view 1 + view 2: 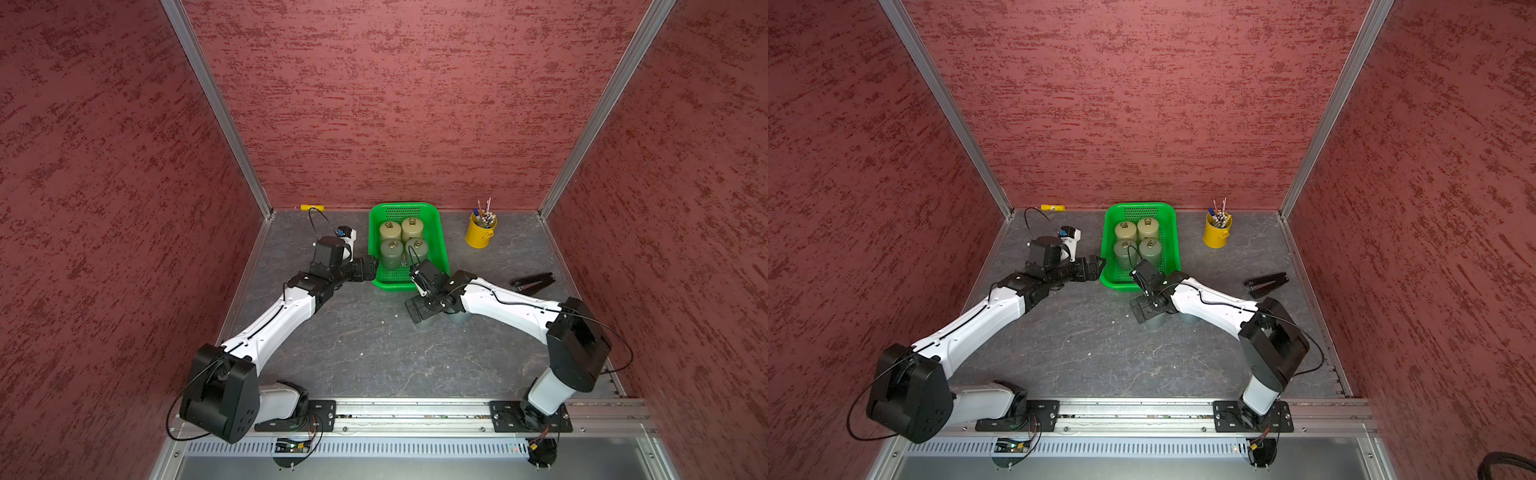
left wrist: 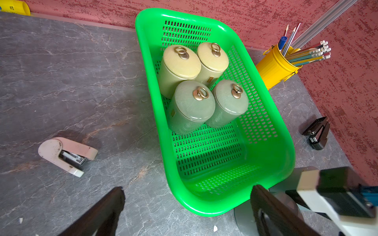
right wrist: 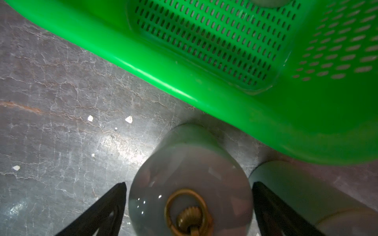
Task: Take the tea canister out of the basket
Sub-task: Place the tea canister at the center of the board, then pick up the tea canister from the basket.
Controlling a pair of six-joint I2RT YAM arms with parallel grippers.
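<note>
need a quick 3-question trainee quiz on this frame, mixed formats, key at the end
1. Count: how many tea canisters stand inside the green basket?
2. True or false: the left gripper is shut on a canister.
3. Pick one: which gripper straddles a grey canister outside the basket?
A) left gripper
B) right gripper
C) neither

Key
1. Four.
2. False: it is open and empty, beside the basket.
3. B.
</note>
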